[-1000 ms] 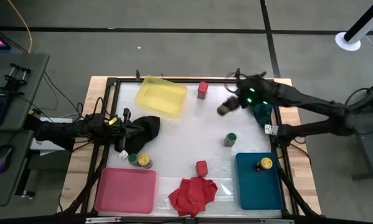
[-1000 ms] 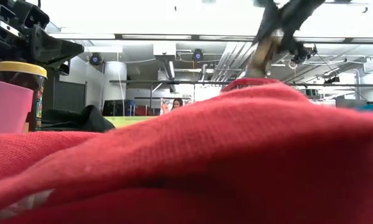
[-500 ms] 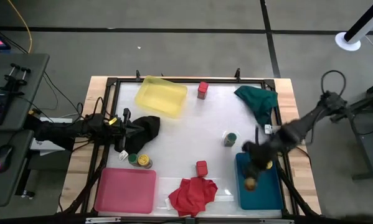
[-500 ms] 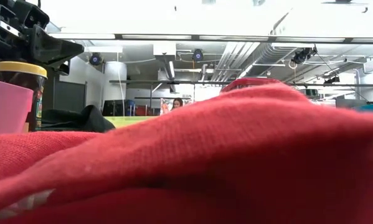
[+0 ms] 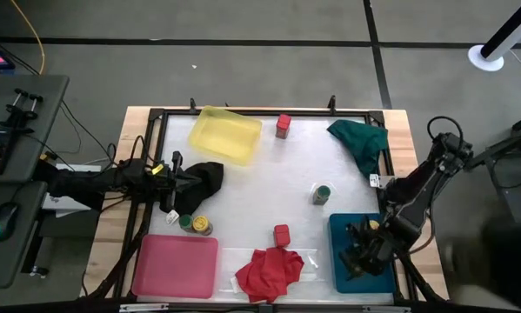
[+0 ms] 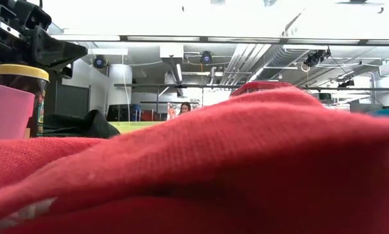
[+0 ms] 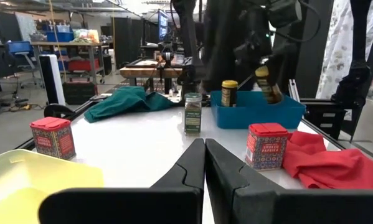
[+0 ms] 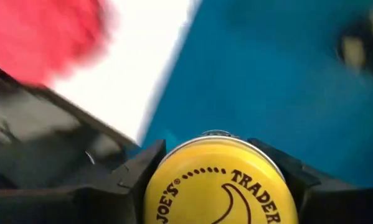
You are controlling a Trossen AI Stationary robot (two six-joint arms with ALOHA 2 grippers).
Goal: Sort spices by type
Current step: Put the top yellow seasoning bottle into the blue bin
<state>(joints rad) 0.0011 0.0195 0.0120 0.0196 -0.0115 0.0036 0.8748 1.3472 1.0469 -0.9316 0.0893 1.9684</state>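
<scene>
Pinching a yellow-lidded round glass spice jar (image 8: 218, 180), the right end effector (image 5: 357, 254) has swung from the far right to over the teal plastic tray (image 5: 343, 274) at the near right, where a matching jar (image 7: 229, 93) is standing. Delivery looks close. Its long axis is tilting, lid facing the wrist. The left end effector (image 7: 204, 163) is resting pressed together at the counter's (image 5: 260, 187) left.

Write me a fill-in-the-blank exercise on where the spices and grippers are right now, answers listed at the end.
1. The right gripper is shut on a jar whose lid is ____.
2. That gripper hangs over the ____ tray.
3. The green-lidded jar in the middle of the table stands ____ any tray.
4. The left gripper is ____ and holds nothing.

Answers: yellow; teal; outside; shut
</scene>
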